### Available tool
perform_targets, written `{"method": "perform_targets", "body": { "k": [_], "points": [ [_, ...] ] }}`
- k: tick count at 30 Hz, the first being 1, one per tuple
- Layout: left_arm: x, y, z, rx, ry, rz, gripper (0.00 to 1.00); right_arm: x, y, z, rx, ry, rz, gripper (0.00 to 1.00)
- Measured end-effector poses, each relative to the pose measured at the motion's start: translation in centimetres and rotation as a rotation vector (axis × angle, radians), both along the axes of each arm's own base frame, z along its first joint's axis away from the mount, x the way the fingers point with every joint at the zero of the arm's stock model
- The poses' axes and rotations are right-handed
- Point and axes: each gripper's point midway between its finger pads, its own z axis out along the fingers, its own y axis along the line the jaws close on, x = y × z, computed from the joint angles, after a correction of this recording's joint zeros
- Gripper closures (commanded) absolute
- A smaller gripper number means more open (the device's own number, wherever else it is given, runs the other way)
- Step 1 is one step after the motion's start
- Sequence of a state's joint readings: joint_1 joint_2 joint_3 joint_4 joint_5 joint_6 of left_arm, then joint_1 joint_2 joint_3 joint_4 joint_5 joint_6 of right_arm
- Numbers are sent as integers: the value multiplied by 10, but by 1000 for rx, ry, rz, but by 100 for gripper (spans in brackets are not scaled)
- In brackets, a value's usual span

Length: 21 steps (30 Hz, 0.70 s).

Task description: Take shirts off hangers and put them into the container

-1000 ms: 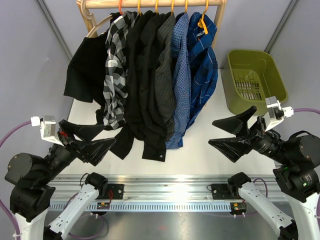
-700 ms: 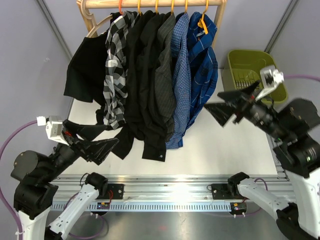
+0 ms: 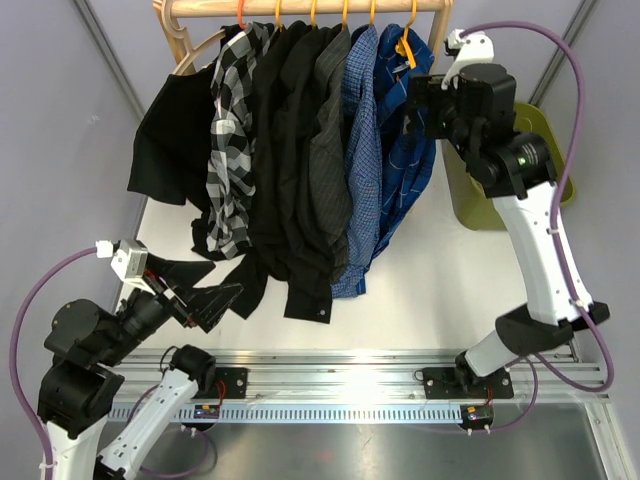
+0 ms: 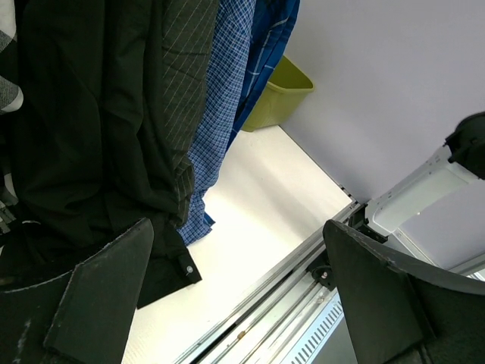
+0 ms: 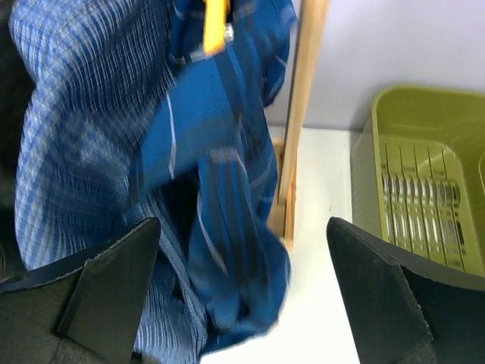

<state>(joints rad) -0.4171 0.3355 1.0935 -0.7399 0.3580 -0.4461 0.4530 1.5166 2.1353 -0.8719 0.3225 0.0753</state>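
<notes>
Right gripper (image 3: 418, 98): jaws spread to their widest and holding nothing, raised to the upper part of the dark blue shirt, below the rail. In its wrist view the dark blue plaid shirt (image 5: 220, 152) lies dead ahead between the jaws, apparently not yet touched. Seen from overhead, this shirt lies at 9 o'clock of the gripper, last on the right of the row. Its long axis hangs from 12 to 6 below an orange hanger (image 3: 405, 45) hooked on the wooden rack (image 3: 300, 8). The container (image 3: 555, 150) stands on the desk (image 3: 420, 290) at 4 o'clock of the gripper. Left gripper (image 3: 225, 280): equally wide and empty, low at 7 o'clock of the view, near the hems of the black shirts (image 3: 290, 150). The right arm is judged the nearer.
</notes>
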Motion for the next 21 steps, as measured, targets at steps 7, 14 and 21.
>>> {"method": "perform_targets", "body": {
  "k": [7,14,21],
  "points": [
    [-4,4,-2,-3,-4,12,1,42,19,-16,-55,50,8,32],
    [-8,7,-3,-6,-6,18,1,51,21,-51,-106,158,-6,79],
    [-12,8,-1,-16,-18,20,1,44,15,-48,-107,158,-25,100]
  ]
}}
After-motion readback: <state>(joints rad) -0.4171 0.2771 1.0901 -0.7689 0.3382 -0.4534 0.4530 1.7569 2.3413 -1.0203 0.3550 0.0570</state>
